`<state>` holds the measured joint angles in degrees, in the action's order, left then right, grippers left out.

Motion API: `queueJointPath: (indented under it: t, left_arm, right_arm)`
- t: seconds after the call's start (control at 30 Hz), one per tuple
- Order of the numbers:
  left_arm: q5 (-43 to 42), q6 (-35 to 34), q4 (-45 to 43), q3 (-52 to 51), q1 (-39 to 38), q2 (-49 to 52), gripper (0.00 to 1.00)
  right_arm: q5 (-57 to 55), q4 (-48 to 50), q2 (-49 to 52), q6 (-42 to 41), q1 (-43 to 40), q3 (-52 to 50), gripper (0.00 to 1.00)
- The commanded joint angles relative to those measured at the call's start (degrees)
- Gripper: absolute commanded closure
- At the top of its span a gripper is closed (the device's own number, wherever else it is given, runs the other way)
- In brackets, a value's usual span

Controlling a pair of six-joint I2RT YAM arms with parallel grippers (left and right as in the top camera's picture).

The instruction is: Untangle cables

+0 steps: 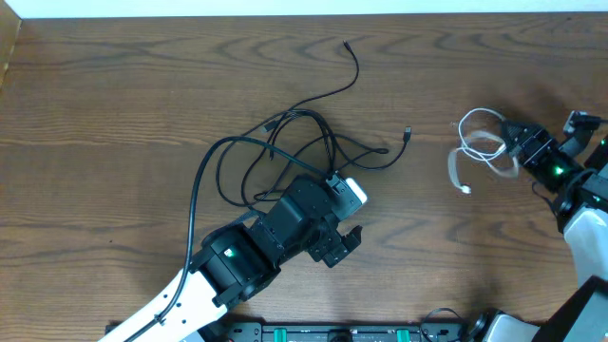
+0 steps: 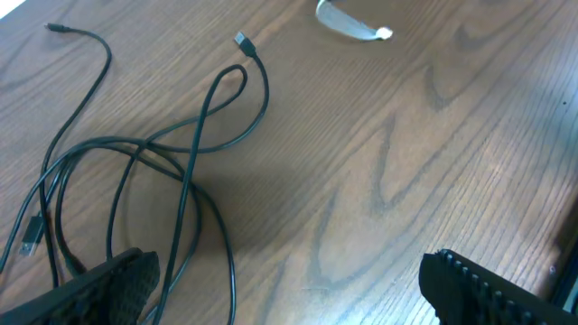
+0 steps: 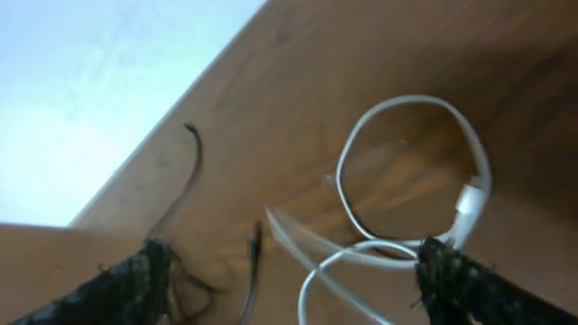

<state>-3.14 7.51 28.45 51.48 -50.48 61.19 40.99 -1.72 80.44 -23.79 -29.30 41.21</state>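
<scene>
White cable (image 3: 470,200): one; black cables (image 2: 144,147) tangled (count unclear); left fingers (image 2: 99,289), right fingers (image 3: 470,284) apart.

The left arm (image 1: 190,285) is showing a white lower link, a black cable (image 1: 166,306) running along it, black housing glowing green. The right arm (image 1: 579,204) is matching: black, white, green. The left end effector (image 1: 353,214) is wearing ribbed black pads (image 2: 479,284).

Wooden table (image 1: 114,85); possibly pale wall (image 1: 285,6) beyond.
</scene>
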Motion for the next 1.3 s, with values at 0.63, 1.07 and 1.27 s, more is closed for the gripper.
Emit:
queueJointPath:
  t: [0.63,1.07,1.27]
  left_arm:
    - [-0.72,0.11,0.02,1.25,-0.11,-0.09,0.03]
    - [-0.72,0.11,0.02,1.25,-0.11,-0.09,0.04]
    - [-0.74,0.11,0.02,1.25,-0.11,-0.09,0.04]
  right_arm:
    - [-27.34,-17.99,-2.05,16.98,15.67,0.04,0.01]
    - [-34.67,-18.36,-1.86,26.71,23.5,0.04,0.01]
    - [-34.64,-14.95,1.4,32.68,24.65,0.04,0.01]
